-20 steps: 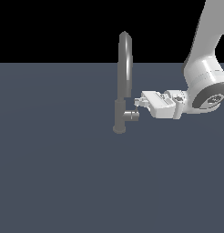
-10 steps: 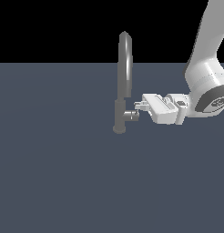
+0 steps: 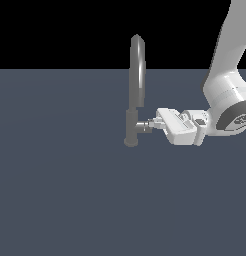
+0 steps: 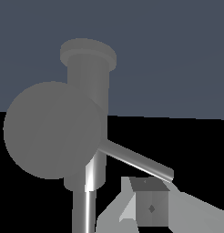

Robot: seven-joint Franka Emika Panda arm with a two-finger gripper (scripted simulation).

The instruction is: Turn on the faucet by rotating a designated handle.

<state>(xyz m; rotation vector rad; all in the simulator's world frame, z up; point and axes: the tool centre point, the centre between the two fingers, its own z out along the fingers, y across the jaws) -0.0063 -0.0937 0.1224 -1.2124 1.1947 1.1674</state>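
1. The faucet (image 3: pixel 133 100) stands at frame centre on the tabletop (image 3: pixel 60 190), its handle (image 3: pixel 143 127) jutting toward the exterior view's right.
2. The gripper (image 3: pixel 154 123) sits at the handle's tip; whether its fingers (image 4: pixel 150 207) are open or closed I cannot tell.
3. One finger lies just beside the thin lever (image 4: pixel 136 160). Judged best: press steadily against the lever, sweeping about the stub's axis without slipping off.

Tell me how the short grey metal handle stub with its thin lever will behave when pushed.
The short grey metal handle stub looks rigid, so it probably swivels rather than bends. Its thin lever has a smooth, glossy surface, so the hand may slip. The tall grey faucet has a small base yet likely stays fixed.
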